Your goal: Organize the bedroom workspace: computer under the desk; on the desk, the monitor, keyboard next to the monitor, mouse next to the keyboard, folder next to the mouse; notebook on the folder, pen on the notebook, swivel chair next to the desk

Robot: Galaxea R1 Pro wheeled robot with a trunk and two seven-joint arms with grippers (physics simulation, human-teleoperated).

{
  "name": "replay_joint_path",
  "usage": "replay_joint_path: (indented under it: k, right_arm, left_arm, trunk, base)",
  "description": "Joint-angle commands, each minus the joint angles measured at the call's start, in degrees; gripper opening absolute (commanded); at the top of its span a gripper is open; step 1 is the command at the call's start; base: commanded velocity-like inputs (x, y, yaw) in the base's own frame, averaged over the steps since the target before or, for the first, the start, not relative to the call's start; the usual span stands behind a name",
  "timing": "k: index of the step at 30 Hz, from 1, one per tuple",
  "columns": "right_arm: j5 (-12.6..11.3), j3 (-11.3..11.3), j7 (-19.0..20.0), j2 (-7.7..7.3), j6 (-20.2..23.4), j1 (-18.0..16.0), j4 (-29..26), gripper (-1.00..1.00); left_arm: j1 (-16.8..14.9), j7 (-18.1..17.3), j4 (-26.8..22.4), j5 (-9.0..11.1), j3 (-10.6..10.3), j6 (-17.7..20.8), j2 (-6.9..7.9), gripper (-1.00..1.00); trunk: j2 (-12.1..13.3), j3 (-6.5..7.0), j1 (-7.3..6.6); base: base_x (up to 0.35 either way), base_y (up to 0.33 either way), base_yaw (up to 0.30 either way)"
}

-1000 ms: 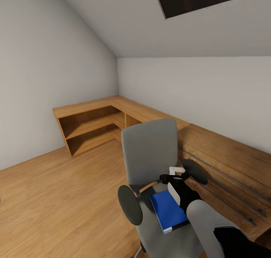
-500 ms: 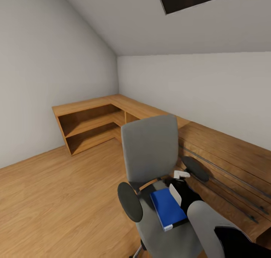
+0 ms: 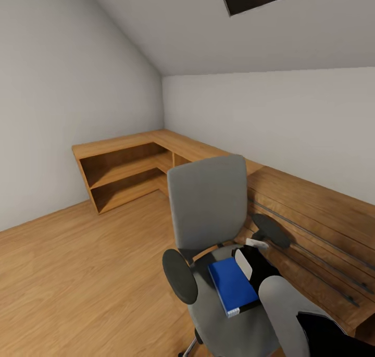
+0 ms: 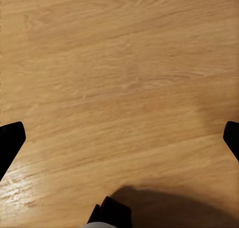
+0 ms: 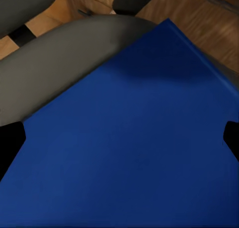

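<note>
We see a flat bright blue rectangular folder (image 3: 232,285) lying on the grey seat of a grey upholstered swivel chair (image 3: 208,206) with black armrests; the tall back stands at twelve o'clock from the folder (image 5: 134,148).

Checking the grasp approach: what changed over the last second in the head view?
The right gripper has come down toward the far edge of the folder; its fingers, spread wide in the right wrist view, straddle the blue cover without gripping. The whole head view drifted slightly, so the camera moved. The folder stayed flat on the swivel chair seat, and the left gripper hangs open over bare floor.
</note>
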Motion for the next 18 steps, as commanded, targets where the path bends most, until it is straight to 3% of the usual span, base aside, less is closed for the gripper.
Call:
replay_joint_path:
  k: [1, 6, 13, 18]
  right_arm:
    - [-1.3, 0.0, -0.7, 0.03, 0.5, 0.0, -0.3, 1.00]
    - [-4.2, 0.0, -1.8, 0.00, 1.6, 0.0, -1.0, 1.00]
    - [-5.0, 0.0, -2.1, -0.01, 1.9, 0.0, -1.2, 1.00]
    - [-5.1, 0.1, -2.1, -0.01, 1.9, 0.0, -1.2, 1.00]
  left_arm:
    - [0.0, 0.0, 0.0, 0.1, -0.1, -0.2, 0.01, 1.00]
    - [0.0, -0.3, 0.0, 0.1, 0.0, -0.2, 0.06, 1.00]
    - [0.0, -0.4, 0.0, 0.1, 0.0, -0.2, 0.11, 1.00]
    - [0.0, -0.5, 0.0, 0.1, 0.0, -0.2, 0.12, 1.00]
  trunk:
    - [0.0, -0.05, -0.01]
    - [0.0, -0.05, -0.01]
    - [0.0, -0.05, -0.01]
    - [0.0, -0.05, -0.01]
  base:
    - [0.000, 0.000, 0.000]
    - [0.000, 0.000, 0.000]
    - [0.007, 0.005, 0.000]
    - [0.159, 0.128, 0.000]
